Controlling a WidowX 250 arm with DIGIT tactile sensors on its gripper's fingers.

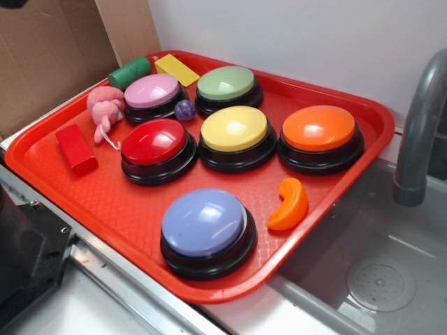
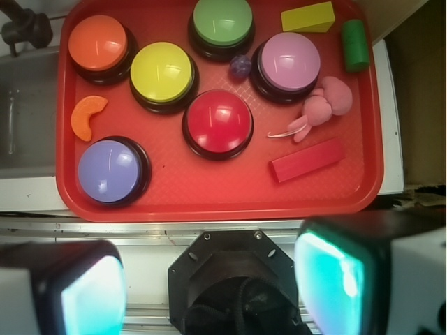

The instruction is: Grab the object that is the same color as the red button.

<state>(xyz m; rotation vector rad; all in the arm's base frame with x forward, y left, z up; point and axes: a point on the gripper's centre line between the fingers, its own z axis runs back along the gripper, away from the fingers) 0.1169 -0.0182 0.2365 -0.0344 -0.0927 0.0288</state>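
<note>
1. Clearly the jaws stand released: in the wrist view the gripper (image 2: 209,286) shows two fingertips (image 2: 335,279) spread wide at the bottom of the frame, nothing between them, hanging over the metal ledge outside the tray's long edge.
2. The red tray (image 1: 98,202) carries everything; it sits beside a grey sink (image 1: 377,279) with a faucet (image 1: 419,125).
3. The red block (image 1: 76,149) lies flat on the tray floor near one short edge, close to the corner on the gripper's side. It touches nothing.
4. The red button (image 1: 158,149) stands toward the tray's middle, just beside the block but apart from it.
5. A pink soft toy (image 1: 106,108) lies between the block and the pink button (image 1: 152,96), its thin tail trailing toward the red button.
6. The yellow button (image 1: 235,135) sits next to the red button, the orange button (image 1: 320,137) beyond it toward the sink-side short edge.
7. The green button (image 1: 227,88) stands by the far long edge, with a small purple ball (image 1: 185,109) between it and the pink button.
8. The blue-violet button (image 1: 206,230) stands alone by the near long edge, an orange curved piece (image 1: 290,204) close beside it.
9. A yellow block (image 1: 177,69) and a green cylinder (image 1: 129,72) lie in the far corner, above the pink button.
</note>
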